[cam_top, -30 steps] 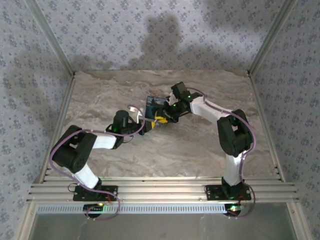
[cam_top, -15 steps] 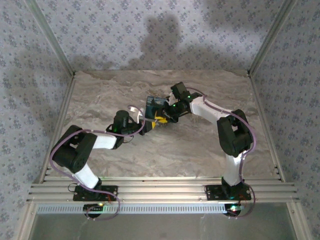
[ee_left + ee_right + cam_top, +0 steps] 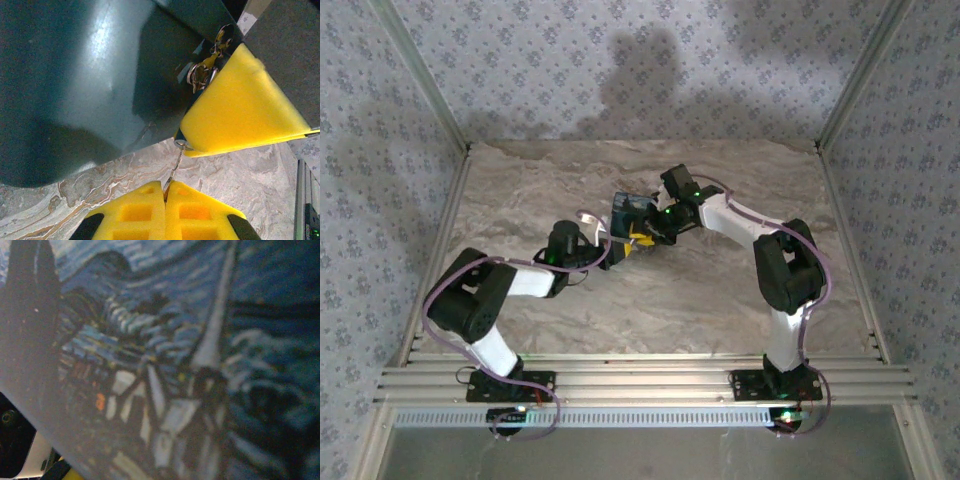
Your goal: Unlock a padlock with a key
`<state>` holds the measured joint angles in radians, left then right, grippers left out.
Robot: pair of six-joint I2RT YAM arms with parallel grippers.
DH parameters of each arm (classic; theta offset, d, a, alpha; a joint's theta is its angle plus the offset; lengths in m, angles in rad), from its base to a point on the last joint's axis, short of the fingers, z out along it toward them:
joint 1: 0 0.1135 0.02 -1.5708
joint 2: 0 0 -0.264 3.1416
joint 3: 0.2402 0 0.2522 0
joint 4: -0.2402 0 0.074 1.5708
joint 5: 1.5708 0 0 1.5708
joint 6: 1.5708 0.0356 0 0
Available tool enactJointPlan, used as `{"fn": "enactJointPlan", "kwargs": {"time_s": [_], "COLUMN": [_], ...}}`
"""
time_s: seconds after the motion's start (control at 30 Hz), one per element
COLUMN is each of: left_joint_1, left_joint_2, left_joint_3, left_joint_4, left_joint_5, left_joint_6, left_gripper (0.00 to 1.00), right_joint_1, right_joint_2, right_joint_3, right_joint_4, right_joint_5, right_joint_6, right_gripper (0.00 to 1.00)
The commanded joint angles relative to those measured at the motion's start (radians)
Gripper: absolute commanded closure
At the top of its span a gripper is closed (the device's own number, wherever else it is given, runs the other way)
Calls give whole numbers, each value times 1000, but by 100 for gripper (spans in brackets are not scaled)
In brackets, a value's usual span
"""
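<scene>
Near the middle of the top view, the right claw [image 3: 645, 235] gripped the dark blue metal padlock [image 3: 628, 208] by its fat body, probably hard and heavy, while the shut left claw [image 3: 166, 191] pinched the thin, likely slippery silver key [image 3: 176, 162].

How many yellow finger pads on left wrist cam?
3: two on the left gripper, shut, at the bottom; one pad on the right gripper, beside the padlock; its mate may be hidden.

From above and behind the arms, the top camera takes in the whole table [image 3: 720, 300], while both wrist cameras sit tight against its central blue box [image 3: 628, 208].
</scene>
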<state>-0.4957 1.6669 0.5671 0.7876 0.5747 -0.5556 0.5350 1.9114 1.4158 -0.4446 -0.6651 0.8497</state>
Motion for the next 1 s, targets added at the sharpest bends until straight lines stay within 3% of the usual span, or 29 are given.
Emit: {"fn": "enactJointPlan", "kwargs": {"time_s": [0.0,0.23,0.43,0.63,0.97], "left_joint_1": [-11,-6,-20,-53,-38], "left_joint_2": [5,7,26,71,27], "left_joint_3": [30,-28,-37,-52,-49], "left_joint_4": [106,313,362,500,420], "left_joint_5": [4,-35,-65,-89,-78], "left_joint_6": [-24,-57,56,62,76], "left_gripper": [100,100,100,100,100], "right_joint_1": [32,47,49,53,57], "right_joint_2": [4,8,9,14,14], "right_joint_3": [-2,-9,-6,-8,-21], "right_joint_4": [-19,-18,-41,-65,-81], "right_joint_5": [-9,-13,-25,-10,12], "right_joint_6": [13,24,24,24,15], "right_gripper": [100,100,100,100,100]}}
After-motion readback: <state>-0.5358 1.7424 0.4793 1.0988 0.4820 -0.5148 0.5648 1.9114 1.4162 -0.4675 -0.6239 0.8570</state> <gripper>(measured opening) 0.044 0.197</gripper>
